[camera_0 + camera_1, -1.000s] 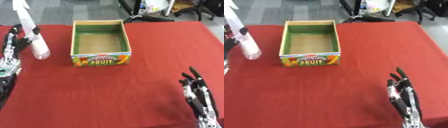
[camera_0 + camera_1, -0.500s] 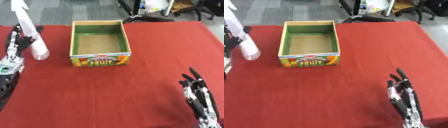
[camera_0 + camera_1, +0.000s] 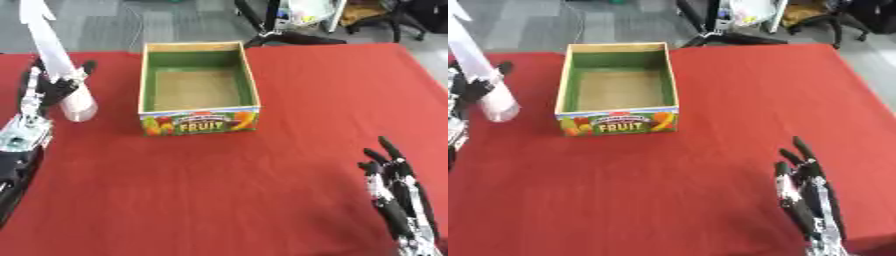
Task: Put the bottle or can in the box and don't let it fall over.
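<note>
A tall clear bottle (image 3: 66, 82) stands on the red worktop (image 3: 262, 170) at its left side, well to the left of the open cardboard box (image 3: 197, 90) with the fruit print on its front wall. The bottle's long axis runs nearly upright, its pale neck leaning slightly away toward the far left. The left hand (image 3: 44, 92) is right at the bottle, its dark fingers and thumb reaching round the lower body, though how fully the fingers wrap, and whether they are closed on the bottle, cannot be told from here. The right hand (image 3: 398, 200) rests idle near the lower right corner, fingers straight and spread, pointing up, far from both bottle and box. The left hand is plainly the nearer one, and the box lies to its right with its open top facing up and its floor bare. In my judgement the coming move turns on carrying the bottle rightward over the near left wall of the box while keeping it upright, since so tall a shape could tip easily once set down.
</note>
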You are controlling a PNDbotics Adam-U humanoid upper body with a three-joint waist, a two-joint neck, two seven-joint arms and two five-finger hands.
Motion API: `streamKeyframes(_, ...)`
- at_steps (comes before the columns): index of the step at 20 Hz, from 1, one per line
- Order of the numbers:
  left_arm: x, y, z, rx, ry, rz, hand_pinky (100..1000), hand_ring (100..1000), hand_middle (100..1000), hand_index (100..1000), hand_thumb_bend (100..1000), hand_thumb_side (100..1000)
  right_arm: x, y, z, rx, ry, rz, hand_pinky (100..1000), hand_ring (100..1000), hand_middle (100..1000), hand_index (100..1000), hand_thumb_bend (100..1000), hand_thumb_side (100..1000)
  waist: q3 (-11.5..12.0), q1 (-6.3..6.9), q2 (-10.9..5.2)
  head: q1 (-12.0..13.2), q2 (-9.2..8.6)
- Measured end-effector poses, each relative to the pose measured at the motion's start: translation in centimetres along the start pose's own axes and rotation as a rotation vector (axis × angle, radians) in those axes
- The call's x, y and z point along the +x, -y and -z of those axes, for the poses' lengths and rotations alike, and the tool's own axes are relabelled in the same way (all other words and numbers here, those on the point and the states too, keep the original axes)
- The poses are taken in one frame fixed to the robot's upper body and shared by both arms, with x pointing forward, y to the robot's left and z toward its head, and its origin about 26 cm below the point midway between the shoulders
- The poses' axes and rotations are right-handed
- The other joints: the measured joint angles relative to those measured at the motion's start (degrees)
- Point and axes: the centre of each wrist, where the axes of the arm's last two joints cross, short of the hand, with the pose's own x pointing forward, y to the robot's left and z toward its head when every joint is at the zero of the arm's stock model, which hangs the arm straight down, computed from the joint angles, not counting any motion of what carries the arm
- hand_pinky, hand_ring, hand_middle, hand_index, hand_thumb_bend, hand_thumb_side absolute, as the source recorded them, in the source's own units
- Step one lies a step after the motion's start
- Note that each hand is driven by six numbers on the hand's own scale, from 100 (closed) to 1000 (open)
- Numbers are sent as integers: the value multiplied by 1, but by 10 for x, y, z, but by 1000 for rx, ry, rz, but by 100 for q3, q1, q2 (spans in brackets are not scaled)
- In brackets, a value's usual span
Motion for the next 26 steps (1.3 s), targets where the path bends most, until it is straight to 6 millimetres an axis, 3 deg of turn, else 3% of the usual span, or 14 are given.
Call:
streamKeyframes(4,-1,3,-1,-21,-1,-1,670,1000,764,733,583,163,0,0,0,0,0,0,794,897,1000,952,100,470,0,-1,0,-2,-1)
streamKeyframes(5,-1,3,-1,-25,0,0,634,1000,713,702,506,100,0,0,0,0,0,0,794,897,1000,952,100,470,0,-3,0,-3,-1)
streamKeyframes(8,-1,3,-1,-43,5,8,539,1000,568,609,343,100,0,0,0,0,0,0,794,897,1000,952,100,470,3,-11,0,-5,-1)
streamKeyframes(9,-1,3,-1,-48,6,9,531,1000,556,600,334,100,0,0,0,0,0,0,794,897,1000,952,100,470,4,-13,0,-6,-2)
streamKeyframes(11,-1,3,-1,-57,10,14,377,1000,403,467,144,100,0,0,0,0,0,0,794,897,1000,952,100,470,5,-13,0,-8,-2)
streamKeyframes(12,-1,3,-1,-61,12,15,330,1000,362,428,100,100,0,0,0,0,0,0,794,897,1000,952,100,470,5,-14,0,-10,-2)
streamKeyframes(14,0,3,-1,-65,18,14,278,1000,286,357,100,100,0,0,0,0,0,0,794,897,1000,952,100,470,5,-16,0,-17,-2)
streamKeyframes(19,14,5,3,-67,85,6,263,1000,256,331,100,100,0,0,0,0,0,0,795,897,1000,952,100,470,5,-18,1,-36,-2)
streamKeyframes(22,38,8,10,-70,161,-13,261,1000,252,332,100,100,0,0,0,0,0,0,795,897,1000,952,100,470,5,-17,1,-50,-2)
streamKeyframes(26,84,18,22,-116,282,-71,263,1000,249,333,100,100,0,0,0,2,0,0,795,898,1000,953,100,470,-38,-19,1,-51,-2)
